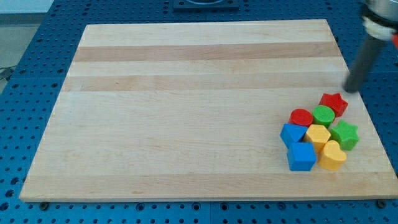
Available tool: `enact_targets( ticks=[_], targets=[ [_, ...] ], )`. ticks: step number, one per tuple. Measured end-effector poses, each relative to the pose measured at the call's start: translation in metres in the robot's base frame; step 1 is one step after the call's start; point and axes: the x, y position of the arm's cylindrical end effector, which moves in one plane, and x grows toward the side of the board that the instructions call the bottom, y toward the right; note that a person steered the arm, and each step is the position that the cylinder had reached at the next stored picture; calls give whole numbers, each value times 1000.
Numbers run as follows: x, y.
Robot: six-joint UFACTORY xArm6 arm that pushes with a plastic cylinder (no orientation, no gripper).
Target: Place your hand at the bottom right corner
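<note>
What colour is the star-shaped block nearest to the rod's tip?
Red: the red star, just below-left of my tip, clear in the camera view.

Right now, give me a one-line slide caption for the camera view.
My tip poised at the wooden board's right edge, just above a cluster of eight coloured blocks near its bottom right corner.

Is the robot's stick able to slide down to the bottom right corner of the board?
Probably yes. My tip sits just above the red star, near the board's right edge. A bare strip right of the green star seems to leave a path down.
</note>
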Motion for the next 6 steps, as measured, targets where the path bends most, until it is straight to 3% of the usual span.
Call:
enact_targets(
  ticks=[1,2,3,4,5,6],
  targets=[
    [50,20],
    [54,20],
    [108,20],
    [108,20],
    [165,-20],
    [168,-24]
  ],
)
